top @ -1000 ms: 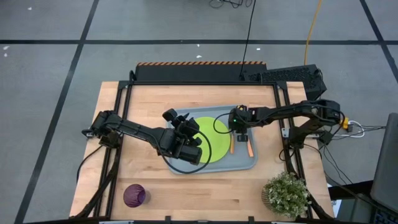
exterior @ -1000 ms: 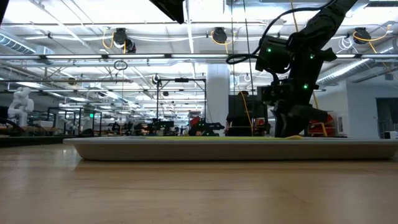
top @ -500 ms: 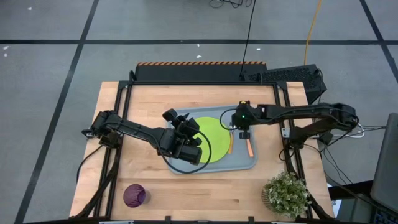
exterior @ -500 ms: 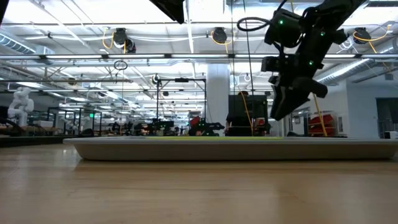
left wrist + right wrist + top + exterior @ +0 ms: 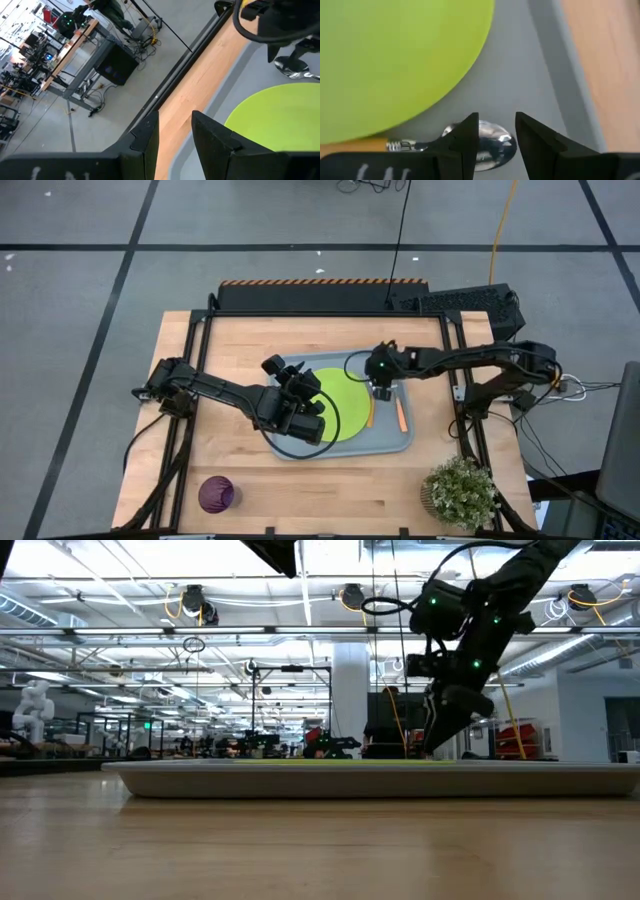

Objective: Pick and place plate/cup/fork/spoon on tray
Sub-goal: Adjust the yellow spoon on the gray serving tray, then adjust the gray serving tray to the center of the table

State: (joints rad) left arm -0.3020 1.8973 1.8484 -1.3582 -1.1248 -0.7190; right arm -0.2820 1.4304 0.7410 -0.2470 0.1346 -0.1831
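On the tray lie the plate, the spoon and the fork; the cup stands on the bare table, well apart from the tray toward the near left corner; by my judgement three items are placed and the cup is outstanding.

Right gripper hangs over the tray's far part, just beside the plate's right edge; its fingers stand slightly apart and clamp nothing; the spoon's bowl shows between and beyond them, lying flat on the tray floor beside the plate rim; the spoon's handle runs along the plate's right edge, the fork lies right of it, both clear of the gripper.

Left gripper waits over the plate's left side, above the tray; its fingers likewise stand slightly apart with nothing between.

Step in hand, as judged: release of cutlery is complete; next move calls for an arm, likely the left as the nearer, to leave the tray, reach the cup and take it upright; risk is tipping the light tumbler.
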